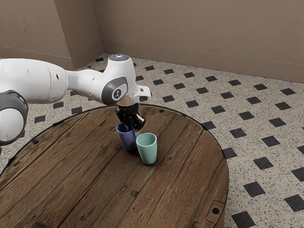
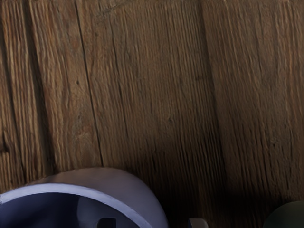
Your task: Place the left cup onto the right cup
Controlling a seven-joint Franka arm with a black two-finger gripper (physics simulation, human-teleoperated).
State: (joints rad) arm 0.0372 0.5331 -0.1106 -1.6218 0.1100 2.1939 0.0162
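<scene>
A blue cup (image 1: 125, 137) stands upright near the middle of the round wooden table (image 1: 85, 185). A teal cup (image 1: 147, 147) stands right beside it, toward the exterior view's right. My gripper (image 1: 133, 125) has come down over the blue cup's rim on the side nearest the teal cup. In the wrist view one fingertip (image 2: 106, 222) is inside the blue cup (image 2: 80, 192) and the other fingertip (image 2: 197, 222) is outside it, with a gap to the wall, so the gripper (image 2: 152, 223) is open. A sliver of the teal cup (image 2: 289, 216) shows beyond the outer finger.
The table top is bare planks all around the two cups, bounded by a dark metal rim (image 1: 216, 142). Beyond it lies a speckled tiled floor (image 1: 247, 104) and brown walls (image 1: 199, 28).
</scene>
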